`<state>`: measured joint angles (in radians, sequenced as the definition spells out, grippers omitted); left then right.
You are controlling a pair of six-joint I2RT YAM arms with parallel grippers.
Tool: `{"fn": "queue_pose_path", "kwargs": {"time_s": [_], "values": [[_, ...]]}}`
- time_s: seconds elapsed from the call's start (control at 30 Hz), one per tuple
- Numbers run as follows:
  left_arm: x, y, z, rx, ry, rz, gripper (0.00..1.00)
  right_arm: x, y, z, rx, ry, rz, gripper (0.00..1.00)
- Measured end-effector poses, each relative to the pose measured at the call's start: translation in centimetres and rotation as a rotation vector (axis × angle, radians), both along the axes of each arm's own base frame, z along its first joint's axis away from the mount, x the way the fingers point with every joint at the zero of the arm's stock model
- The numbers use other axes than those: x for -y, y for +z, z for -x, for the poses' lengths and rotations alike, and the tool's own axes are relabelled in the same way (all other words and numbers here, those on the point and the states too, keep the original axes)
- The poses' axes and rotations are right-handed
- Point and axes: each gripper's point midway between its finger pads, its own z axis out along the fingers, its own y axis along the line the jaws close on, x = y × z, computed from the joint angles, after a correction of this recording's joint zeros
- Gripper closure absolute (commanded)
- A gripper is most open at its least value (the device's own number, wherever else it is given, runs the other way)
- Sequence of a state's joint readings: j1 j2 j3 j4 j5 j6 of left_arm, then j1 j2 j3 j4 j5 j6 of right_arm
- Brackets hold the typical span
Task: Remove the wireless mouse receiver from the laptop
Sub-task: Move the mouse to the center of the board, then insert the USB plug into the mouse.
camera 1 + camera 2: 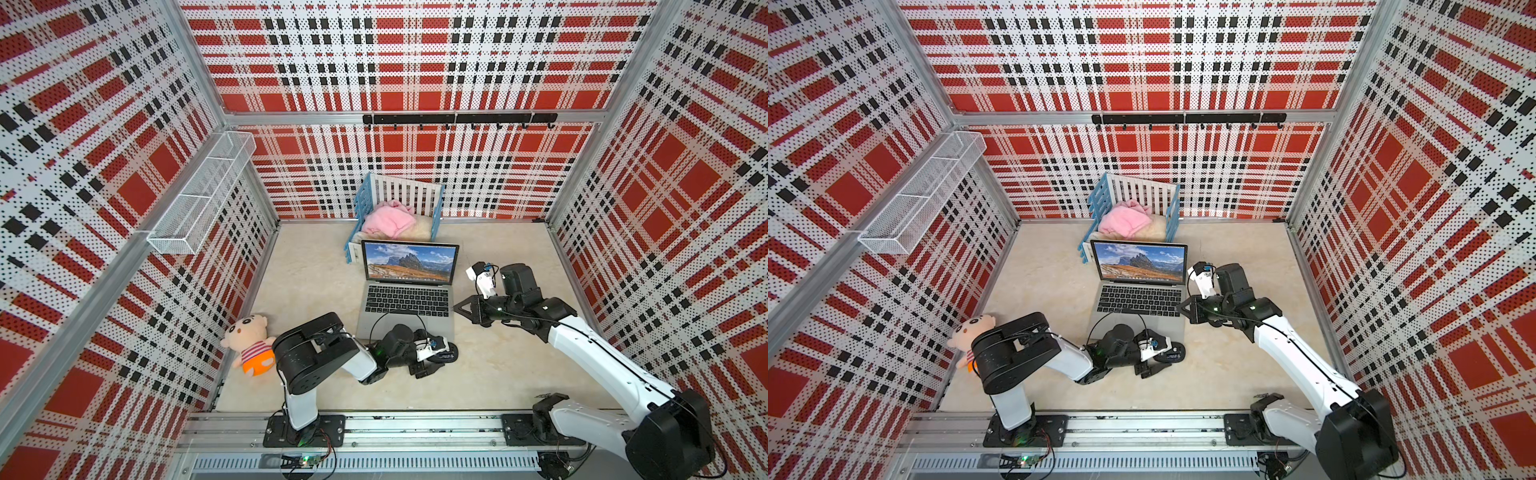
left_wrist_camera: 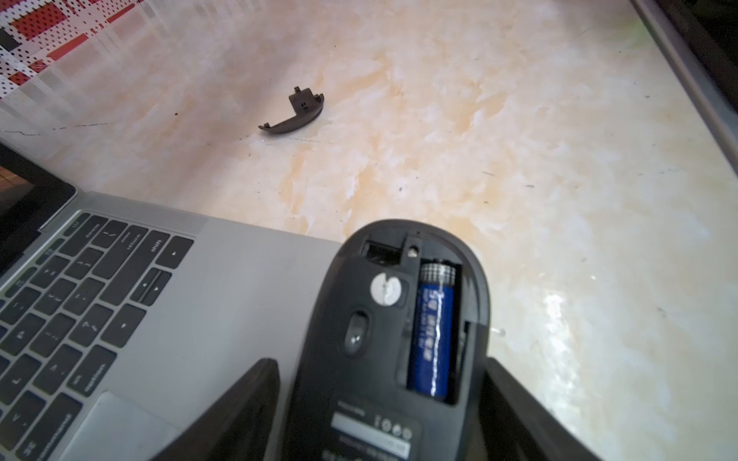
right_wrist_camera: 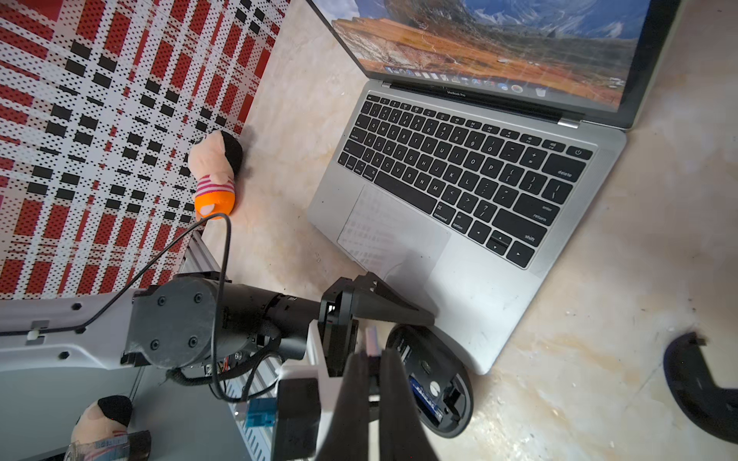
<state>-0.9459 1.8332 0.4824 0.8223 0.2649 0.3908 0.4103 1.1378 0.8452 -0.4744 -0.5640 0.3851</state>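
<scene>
Receiver: the wireless mouse receiver (image 3: 373,339) is out of the laptop (image 3: 459,179), a tiny stub with a pale metal end poking out past the fingertips of the right gripper (image 3: 373,353).
Right gripper: pressed together and pinching the receiver. In a top view it (image 1: 460,308) hangs just beside the laptop's right edge, level with the keyboard, pointing toward the machine.
Receiver relative to hand: caught between the two pads at their very ends — dark body inside the pinch, metal plug outside it.
Laptop: open on the marble-look table (image 1: 498,374) in both top views, with a mountain landscape on its screen (image 1: 1140,262).
Left gripper: its fingers (image 2: 239,403) stand wide on either side of the black mouse (image 2: 399,319). They only flank it and do not press it yet.
Mouse: belly up at the laptop's front right corner, partly over the palm rest. Its compartment is uncovered, with a blue battery (image 2: 433,335) and an empty slot (image 2: 381,253) showing.
Battery cover: a dark curved piece (image 2: 295,113) lying on the table, well apart from the mouse.
Plush doll: lies (image 1: 249,345) by the left wall, apart from both arms.
</scene>
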Motion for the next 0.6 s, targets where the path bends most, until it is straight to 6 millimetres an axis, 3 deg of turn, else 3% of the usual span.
{"fn": "queue_pose_path", "kwargs": {"time_s": [0.23,0.5,0.6], "values": [[0.2,-0.1,0.4,-0.011,-0.009,0.012,0.22,0.0,0.0,0.0,0.001,-0.001,0.000,1.00],[0.4,-0.1,1.4,-0.025,-0.027,0.024,0.41,0.1,-0.2,-0.1,0.001,-0.005,0.002,1.00],[0.5,-0.2,2.1,-0.042,-0.033,0.029,0.45,0.1,-0.6,0.0,-0.007,-0.008,0.004,1.00]]}}
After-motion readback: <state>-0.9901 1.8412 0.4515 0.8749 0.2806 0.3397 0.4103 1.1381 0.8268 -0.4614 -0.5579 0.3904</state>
